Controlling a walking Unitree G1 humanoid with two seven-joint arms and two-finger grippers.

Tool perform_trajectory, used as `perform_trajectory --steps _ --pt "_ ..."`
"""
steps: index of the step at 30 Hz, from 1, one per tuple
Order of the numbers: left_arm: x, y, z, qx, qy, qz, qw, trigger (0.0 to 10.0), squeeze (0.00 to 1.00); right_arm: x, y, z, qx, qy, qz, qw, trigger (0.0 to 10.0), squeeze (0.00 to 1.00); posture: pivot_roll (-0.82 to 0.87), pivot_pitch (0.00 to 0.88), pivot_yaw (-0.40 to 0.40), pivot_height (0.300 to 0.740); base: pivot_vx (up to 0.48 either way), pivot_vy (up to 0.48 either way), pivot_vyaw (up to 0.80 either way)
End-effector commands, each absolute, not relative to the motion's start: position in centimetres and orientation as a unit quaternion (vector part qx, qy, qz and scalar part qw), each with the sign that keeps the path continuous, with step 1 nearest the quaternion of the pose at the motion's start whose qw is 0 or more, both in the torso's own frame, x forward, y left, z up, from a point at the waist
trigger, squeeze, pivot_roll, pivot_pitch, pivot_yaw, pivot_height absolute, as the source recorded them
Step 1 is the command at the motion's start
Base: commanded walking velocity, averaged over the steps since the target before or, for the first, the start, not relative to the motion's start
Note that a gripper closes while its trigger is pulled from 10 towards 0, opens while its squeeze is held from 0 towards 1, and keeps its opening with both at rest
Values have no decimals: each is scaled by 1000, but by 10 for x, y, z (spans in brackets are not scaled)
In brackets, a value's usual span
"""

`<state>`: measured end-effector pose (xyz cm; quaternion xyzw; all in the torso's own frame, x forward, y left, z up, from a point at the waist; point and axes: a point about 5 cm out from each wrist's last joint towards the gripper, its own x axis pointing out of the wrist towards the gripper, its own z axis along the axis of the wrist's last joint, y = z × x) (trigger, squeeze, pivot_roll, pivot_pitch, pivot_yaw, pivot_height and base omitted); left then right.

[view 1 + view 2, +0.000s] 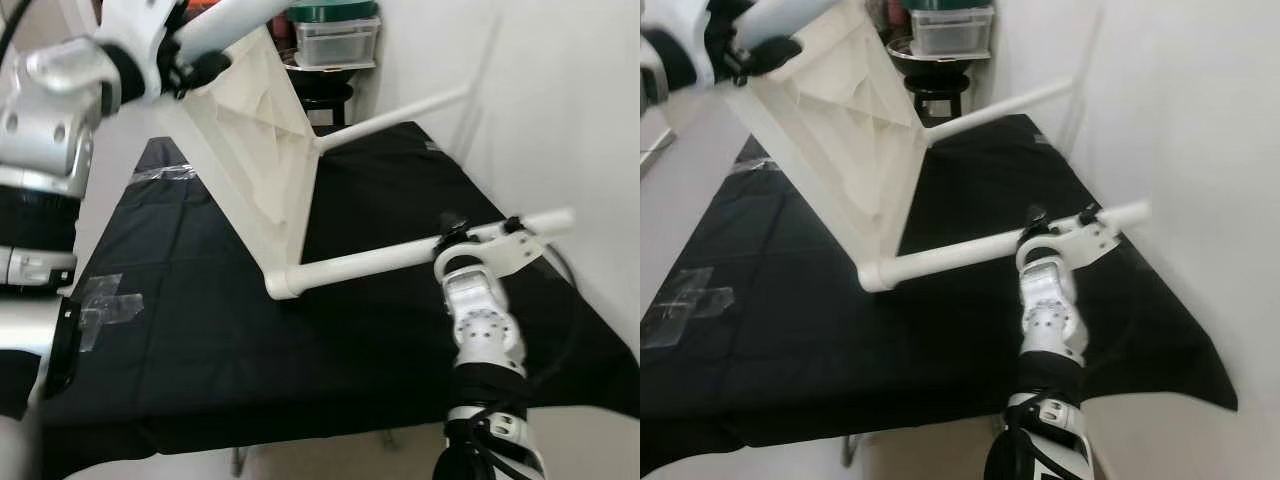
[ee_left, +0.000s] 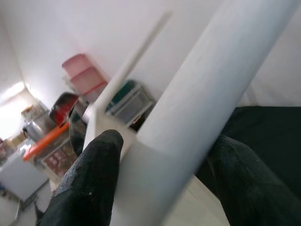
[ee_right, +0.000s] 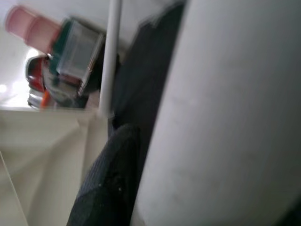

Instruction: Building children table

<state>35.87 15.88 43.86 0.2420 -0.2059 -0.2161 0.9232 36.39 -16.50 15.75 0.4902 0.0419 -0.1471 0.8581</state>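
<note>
A white children's table top (image 1: pixel 255 140) stands tilted on its edge above the black-covered work table (image 1: pixel 200 340). Four white legs are fitted to it. My left gripper (image 1: pixel 200 65), at the upper left, is shut on the top leg (image 1: pixel 230 25); in the left wrist view its black fingers (image 2: pixel 94 179) sit on either side of that leg (image 2: pixel 207 84). My right gripper (image 1: pixel 482 232) is shut on the far end of the lower leg (image 1: pixel 370 260), which runs right just above the cloth. In the right wrist view that leg (image 3: pixel 221 122) lies against a finger (image 3: pixel 108 183). A third leg (image 1: pixel 400 115) points toward the wall.
A white wall (image 1: pixel 560 100) runs close along the right side. Behind the work table a dark stool (image 1: pixel 325 95) carries stacked plastic containers (image 1: pixel 335 35). Clear tape patches (image 1: pixel 100 300) are stuck on the cloth at the left. The cloth's front edge hangs near me.
</note>
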Motion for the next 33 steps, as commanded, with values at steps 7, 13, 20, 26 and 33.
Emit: perform_trajectory --steps 7,13,20,26,33 --pt "313 74 489 67 -319 -478 816 10000 1000 321 -12 63 408 367 -62 833 10000 0 145 0 56 740 0 0 0" --pt "309 68 476 44 -286 -540 790 10000 1000 319 -25 55 386 355 -101 845 10000 1000 138 0 37 740 0 0 0" --pt "307 81 471 40 -278 -546 789 10000 1000 321 -33 56 390 349 -118 844 10000 1000 133 0 17 740 0 0 0" --pt "304 99 463 27 -270 -546 793 10000 0 333 -76 70 418 289 -143 849 10000 1000 91 0 2 740 0 0 0" --pt "306 97 453 8 -261 -559 787 10000 0 322 -122 100 506 173 -88 841 10000 1000 45 0 18 740 0 0 0"
